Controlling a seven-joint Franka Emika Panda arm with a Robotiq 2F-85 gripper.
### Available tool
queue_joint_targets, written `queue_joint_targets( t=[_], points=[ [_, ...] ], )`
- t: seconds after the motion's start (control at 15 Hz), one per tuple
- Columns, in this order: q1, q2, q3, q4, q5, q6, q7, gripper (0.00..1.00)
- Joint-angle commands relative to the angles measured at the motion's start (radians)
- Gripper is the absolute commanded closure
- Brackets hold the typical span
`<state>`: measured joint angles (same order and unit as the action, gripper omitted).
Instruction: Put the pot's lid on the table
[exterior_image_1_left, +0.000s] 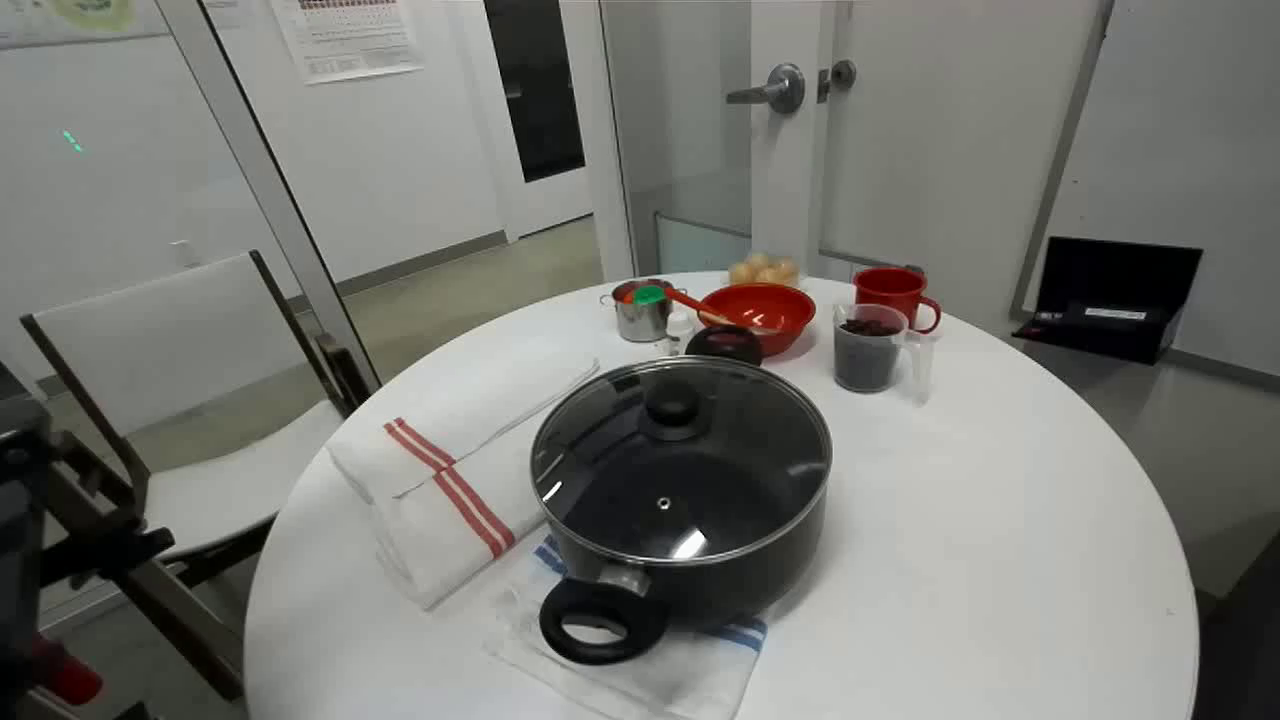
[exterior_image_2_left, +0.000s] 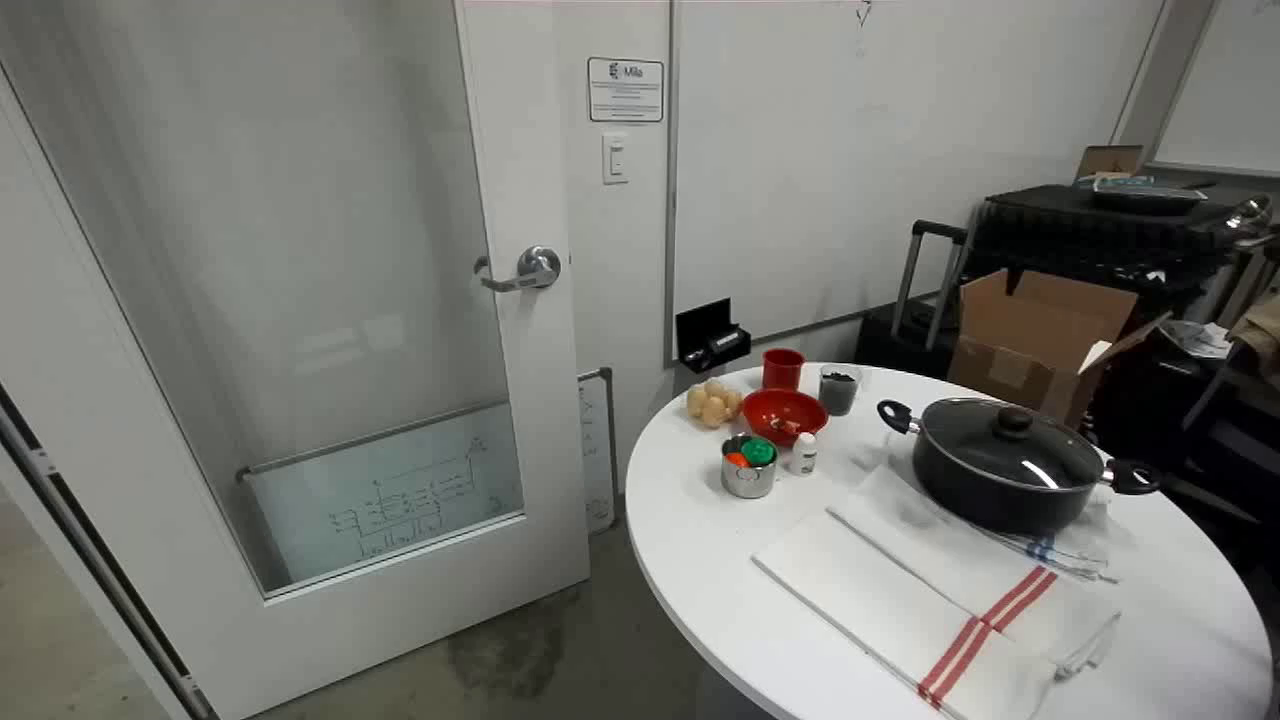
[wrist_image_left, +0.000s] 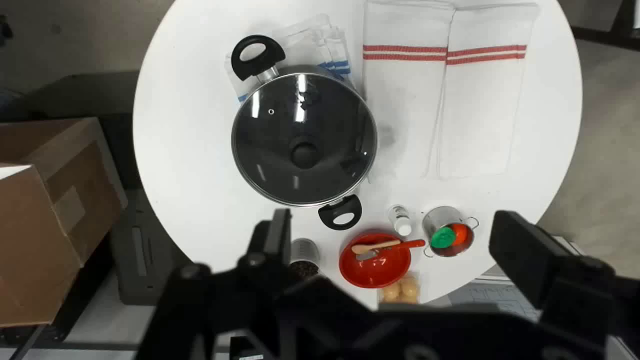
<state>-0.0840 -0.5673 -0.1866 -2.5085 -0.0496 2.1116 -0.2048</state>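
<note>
The wide black pot stands on the round white table, partly on a folded cloth. It also shows in an exterior view and in the wrist view. The clear glass lid, with a metal rim and black knob, sits on the pot. It also shows in an exterior view and in the wrist view. My gripper is open and empty in the wrist view, with its fingers wide apart. It is above the table and apart from the lid. The pot's inside is seen only dimly through the glass.
White towels with red stripes lie beside the pot. Behind it are a red bowl with utensils, a metal cup, a white bottle, a measuring cup, a red mug and round tan items.
</note>
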Motion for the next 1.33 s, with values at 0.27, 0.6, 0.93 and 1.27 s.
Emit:
queue_joint_targets(
  t=[0.27,0.6,0.93,1.27],
  points=[
    [-0.007,0.001,0.006,0.002,0.004,-0.003,-0.004,0.00],
    [-0.006,0.022,0.004,0.014,0.005,-0.005,-0.005,0.00],
    [-0.006,0.203,-0.029,0.103,0.024,-0.019,-0.029,0.00],
    [-0.015,0.454,-0.048,0.232,0.055,-0.024,-0.058,0.00]
  ],
)
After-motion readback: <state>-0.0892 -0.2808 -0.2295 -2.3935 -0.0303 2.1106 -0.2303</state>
